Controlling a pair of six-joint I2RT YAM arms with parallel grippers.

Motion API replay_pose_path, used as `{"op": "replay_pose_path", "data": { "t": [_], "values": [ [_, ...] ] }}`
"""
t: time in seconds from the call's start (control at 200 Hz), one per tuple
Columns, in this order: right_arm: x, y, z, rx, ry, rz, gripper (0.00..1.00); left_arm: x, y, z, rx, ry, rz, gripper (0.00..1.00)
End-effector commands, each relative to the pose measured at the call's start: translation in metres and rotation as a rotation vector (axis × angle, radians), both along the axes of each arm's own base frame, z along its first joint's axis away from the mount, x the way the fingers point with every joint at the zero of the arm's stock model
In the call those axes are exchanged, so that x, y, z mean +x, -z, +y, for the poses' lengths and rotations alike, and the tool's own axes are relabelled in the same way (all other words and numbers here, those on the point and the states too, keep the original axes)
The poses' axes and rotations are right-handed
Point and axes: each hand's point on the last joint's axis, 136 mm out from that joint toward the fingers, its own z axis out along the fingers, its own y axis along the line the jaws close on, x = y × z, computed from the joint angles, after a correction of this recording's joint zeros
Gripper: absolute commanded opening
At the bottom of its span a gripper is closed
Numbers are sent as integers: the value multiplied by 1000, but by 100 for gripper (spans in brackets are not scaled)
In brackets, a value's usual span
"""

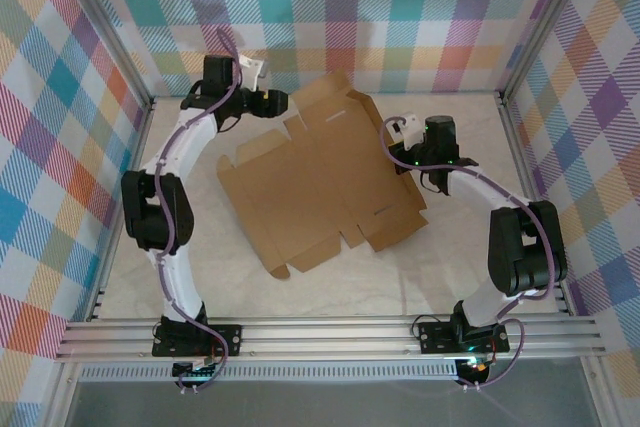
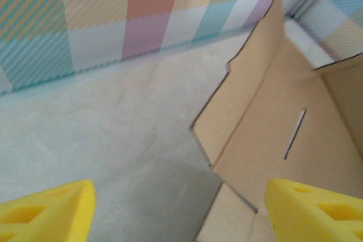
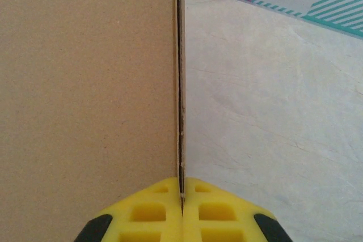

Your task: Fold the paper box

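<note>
On a pale table (image 1: 470, 267) fenced by plaid walls (image 1: 400, 17), with a metal rail (image 1: 330, 332) along the near edge, we see the paper box (image 1: 320, 187) as a brown die-cut sheet. It lies mostly flat in the middle, between the two arms, and its far flaps are tilted up off the surface. The right gripper (image 1: 398, 145) meets the sheet's right edge. From the right wrist, the right gripper (image 3: 182, 196) is pinched tight on the thin cardboard edge, with the panel running straight away from the fingers. We judge that this grip is there to raise that side along its crease. The left gripper (image 1: 283, 103) hovers by the far left corner, close to the back wall, its claw spread wide and holding nothing. From the left wrist, a raised flap (image 2: 249, 100) beside a panel with a narrow slot (image 2: 295, 134) stands just ahead of the yellow fingertips (image 2: 48, 213). We judge that this flap is its next target. The back wall leaves little room behind that arm, and the standing flap lies between it and the sheet's middle.
</note>
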Motion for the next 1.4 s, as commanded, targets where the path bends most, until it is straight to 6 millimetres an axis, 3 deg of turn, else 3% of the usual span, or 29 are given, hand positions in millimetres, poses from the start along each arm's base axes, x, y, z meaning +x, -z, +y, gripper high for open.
{"op": "replay_pose_path", "data": {
  "t": [0.0,0.17,0.41,0.635,0.82,1.04,1.23,1.395],
  "values": [
    [-2,-21,4,13,-37,-49,0,-21,24,-16,-9,109,162,76],
    [-2,-23,4,13,-40,-52,0,-30,41,-27,-51,188,284,64],
    [-3,-23,4,11,-47,-51,0,-38,50,-34,-65,261,326,47],
    [-3,-23,5,16,-49,-48,0,-46,42,-43,-114,338,310,15],
    [-2,-23,4,16,-41,-45,0,-59,28,-53,-53,419,155,14],
    [1,-26,3,29,-22,-48,0,-77,37,-67,193,458,-112,14],
    [4,-27,2,35,0,-47,0,-66,45,-72,414,278,-323,20],
    [5,-26,-1,33,21,-50,0,-71,59,-82,550,216,-449,20]
  ]
}}
